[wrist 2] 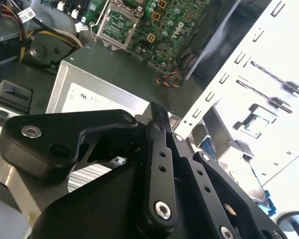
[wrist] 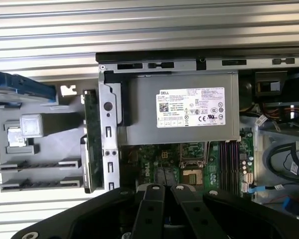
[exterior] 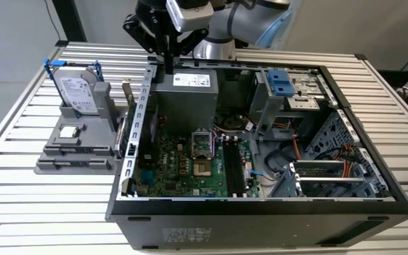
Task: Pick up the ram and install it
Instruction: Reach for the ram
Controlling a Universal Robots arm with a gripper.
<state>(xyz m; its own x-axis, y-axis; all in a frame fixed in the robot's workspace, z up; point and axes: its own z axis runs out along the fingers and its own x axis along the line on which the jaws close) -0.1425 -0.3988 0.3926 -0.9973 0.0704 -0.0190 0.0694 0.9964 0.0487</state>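
Exterior view: claw [exterior: 168, 65] pressed together, empty, above case [exterior: 261, 207] at desk's [exterior: 48, 212] edge. First wrist view: ram [wrist: 89, 144] on edge in tray's long, low holders.

The ram [exterior: 125, 126] is a long, narrow, dark green board standing on its long edge, so it shows as a thin strip. It sits just outside the computer case [exterior: 261, 220], in the long, low holders at the front of the grey tray on the exterior view's left. The first wrist view shows the ram [wrist: 89, 144] the same way.
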